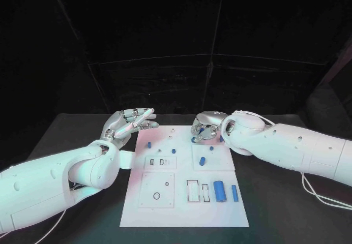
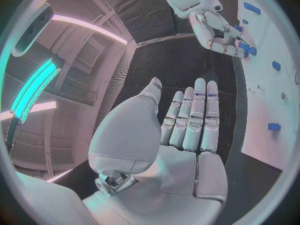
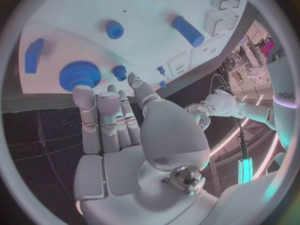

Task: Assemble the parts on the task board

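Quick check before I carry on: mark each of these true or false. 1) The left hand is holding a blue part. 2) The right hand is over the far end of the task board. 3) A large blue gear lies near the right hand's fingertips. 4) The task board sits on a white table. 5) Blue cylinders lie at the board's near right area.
1) False: the left hand is open and holds nothing.
2) True: the right hand is over the far end of the task board.
3) True: the blue gear lies by its fingertips.
4) False: the table is black.
5) True: a thick blue cylinder and a slimmer one.
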You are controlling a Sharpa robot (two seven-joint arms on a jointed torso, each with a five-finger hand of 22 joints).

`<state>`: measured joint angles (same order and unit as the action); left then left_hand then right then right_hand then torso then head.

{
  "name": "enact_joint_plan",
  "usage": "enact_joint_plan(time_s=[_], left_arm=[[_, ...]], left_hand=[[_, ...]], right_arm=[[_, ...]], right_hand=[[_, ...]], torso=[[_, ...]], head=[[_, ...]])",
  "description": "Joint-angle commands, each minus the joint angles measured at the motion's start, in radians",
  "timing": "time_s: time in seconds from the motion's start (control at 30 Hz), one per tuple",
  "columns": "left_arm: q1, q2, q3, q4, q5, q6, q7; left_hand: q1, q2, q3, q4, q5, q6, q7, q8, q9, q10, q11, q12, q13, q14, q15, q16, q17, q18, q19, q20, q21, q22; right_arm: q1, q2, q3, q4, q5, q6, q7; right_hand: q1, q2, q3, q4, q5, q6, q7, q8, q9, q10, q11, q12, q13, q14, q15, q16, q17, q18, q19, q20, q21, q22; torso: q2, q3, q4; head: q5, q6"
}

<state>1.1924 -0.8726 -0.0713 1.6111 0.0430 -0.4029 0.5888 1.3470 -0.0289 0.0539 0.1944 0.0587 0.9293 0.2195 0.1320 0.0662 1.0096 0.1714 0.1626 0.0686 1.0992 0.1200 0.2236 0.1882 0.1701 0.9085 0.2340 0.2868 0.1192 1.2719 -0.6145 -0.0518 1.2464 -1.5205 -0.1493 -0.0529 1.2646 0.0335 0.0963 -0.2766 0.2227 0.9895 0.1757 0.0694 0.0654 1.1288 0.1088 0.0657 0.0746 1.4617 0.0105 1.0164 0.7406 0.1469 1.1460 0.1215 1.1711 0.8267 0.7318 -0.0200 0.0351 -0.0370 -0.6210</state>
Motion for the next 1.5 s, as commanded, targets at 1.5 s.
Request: enact_joint_plan(time_s=[1.5], left_arm=[[0.007,-0.015,0.001,0.003,-0.01,0.028,-0.004]], left_hand=[[-0.008,0.005,-0.009,-0.008,-0.004,0.006,0.004,-0.01,-0.001,0.006,-0.001,-0.011,-0.001,-0.001,0.003,-0.011,0.004,0.013,0.012,0.001,-0.009,-0.004]], right_arm=[[0.002,0.043,0.0,-0.03,-0.061,0.0,-0.018]], right_hand=[[0.04,0.071,0.129,-0.009,-0.022,0.066,-0.011,0.011,0.005,0.089,-0.02,0.013,0.001,0.023,-0.006,0.208,0.212,-0.053,0.129,-0.006,0.19,0.281]], torso=[[0.007,-0.0014,-0.0009]], head=[[0.013,-0.031]])
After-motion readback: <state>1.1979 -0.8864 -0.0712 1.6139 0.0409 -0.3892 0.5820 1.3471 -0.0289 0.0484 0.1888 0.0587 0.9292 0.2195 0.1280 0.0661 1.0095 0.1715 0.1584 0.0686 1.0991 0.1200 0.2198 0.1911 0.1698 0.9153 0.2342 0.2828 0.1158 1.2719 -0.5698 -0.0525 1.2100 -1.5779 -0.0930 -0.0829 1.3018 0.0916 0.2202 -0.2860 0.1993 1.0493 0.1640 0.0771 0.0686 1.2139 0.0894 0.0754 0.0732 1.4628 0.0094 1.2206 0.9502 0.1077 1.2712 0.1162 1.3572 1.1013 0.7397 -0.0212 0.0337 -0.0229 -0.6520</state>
